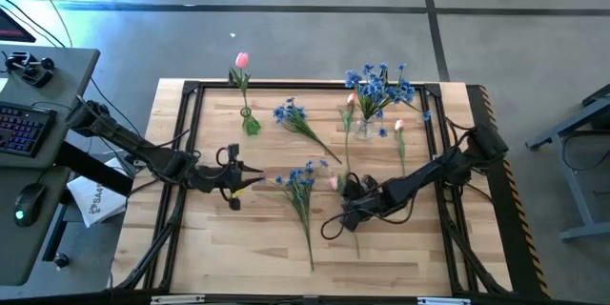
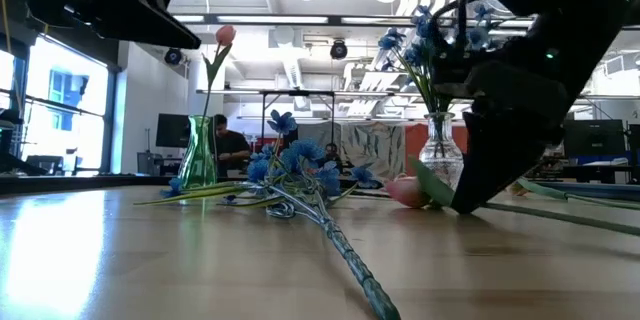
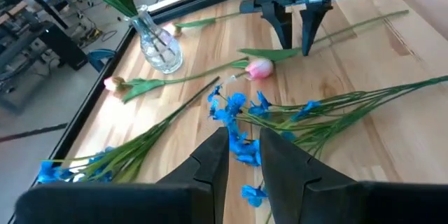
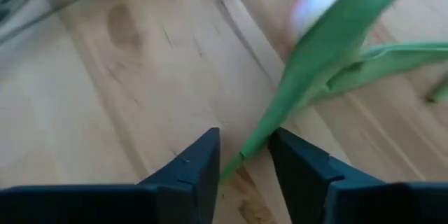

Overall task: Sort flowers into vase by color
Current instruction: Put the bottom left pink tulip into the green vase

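Observation:
A blue-blossomed flower (image 1: 303,179) lies flat mid-table. My left gripper (image 1: 255,179) hovers nearly closed just left of it, the blossoms (image 3: 238,108) ahead of its fingers. A pink tulip (image 1: 334,183) lies on the table beside it. My right gripper (image 1: 345,193) is open, pointing down, its fingers on either side of the tulip's green leaf (image 4: 294,84) behind the bud (image 2: 405,192). A green vase (image 1: 250,121) holds one pink tulip. A clear vase (image 1: 364,128) holds blue flowers. My right gripper (image 4: 245,155) comes from above, slanting, with the tulip's leaf and stem (image 4: 255,143) running between its open fingers, which lie across it. The tulip lies on the table. Whether a finger touches the stem, I cannot tell.
Another blue flower (image 1: 291,112) lies between the vases. Loose pink tulips (image 1: 398,129) lie on either side of the clear vase. A black frame (image 1: 191,88) borders the table. Bare wood shows along the near edge (image 1: 248,257). People sit in the room beyond the table.

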Robot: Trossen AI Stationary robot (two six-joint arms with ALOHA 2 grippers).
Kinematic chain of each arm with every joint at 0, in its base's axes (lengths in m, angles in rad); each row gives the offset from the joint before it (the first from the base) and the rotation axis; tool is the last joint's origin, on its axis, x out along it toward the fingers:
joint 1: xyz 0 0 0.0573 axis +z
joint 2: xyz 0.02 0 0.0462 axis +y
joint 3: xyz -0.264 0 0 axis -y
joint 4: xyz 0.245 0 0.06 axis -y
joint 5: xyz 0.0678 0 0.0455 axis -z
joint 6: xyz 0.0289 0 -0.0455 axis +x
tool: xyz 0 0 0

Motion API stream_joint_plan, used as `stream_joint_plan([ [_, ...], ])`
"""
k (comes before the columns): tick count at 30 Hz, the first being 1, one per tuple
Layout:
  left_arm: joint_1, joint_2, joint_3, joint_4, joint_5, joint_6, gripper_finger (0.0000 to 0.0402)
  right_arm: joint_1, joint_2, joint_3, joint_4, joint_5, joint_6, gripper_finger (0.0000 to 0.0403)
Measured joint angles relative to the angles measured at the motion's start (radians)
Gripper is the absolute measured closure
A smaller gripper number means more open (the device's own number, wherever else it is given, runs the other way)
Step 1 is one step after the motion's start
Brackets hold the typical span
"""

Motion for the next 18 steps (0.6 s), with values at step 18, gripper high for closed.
stream_joint_plan([
  [18,0.001,0.058,0.000,-0.002,0.000,-0.067,0.0332,0.009,-0.010,-0.112,0.299,-0.038,-0.191,0.0398],
])
